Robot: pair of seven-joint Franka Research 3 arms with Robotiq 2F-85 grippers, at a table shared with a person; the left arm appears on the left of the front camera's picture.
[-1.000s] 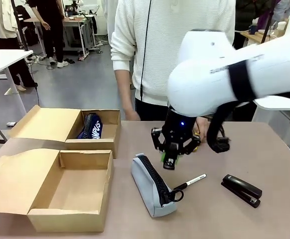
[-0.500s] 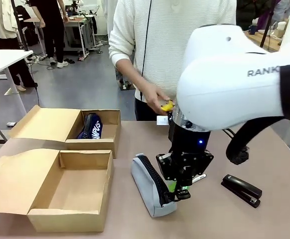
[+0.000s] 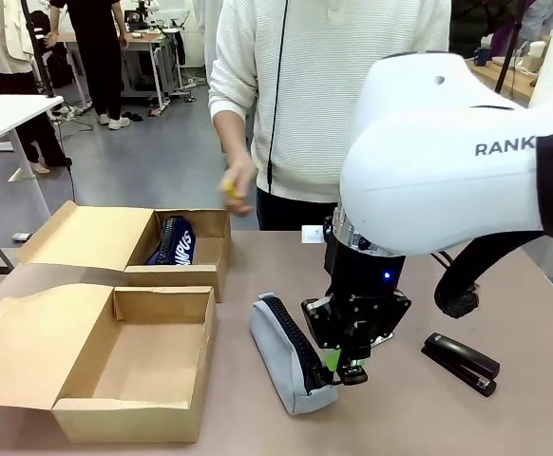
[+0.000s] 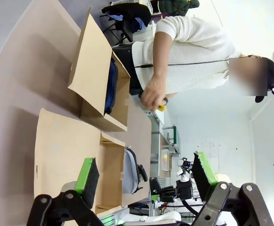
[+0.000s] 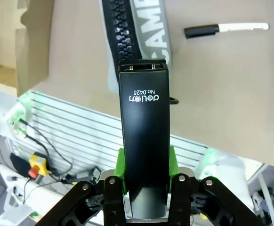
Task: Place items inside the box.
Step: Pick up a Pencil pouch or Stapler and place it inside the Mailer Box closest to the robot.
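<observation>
The front camera is looking across the table at the person standing at the far side, with the right arm looming close to the lens. The left wrist camera is sitting rolled sideways, well back, taking in the near cardboard box and the far cardboard box. The right wrist camera is hanging close above the tabletop, facing down past the black stapler. The grey pouch is showing in all three views.
</observation>
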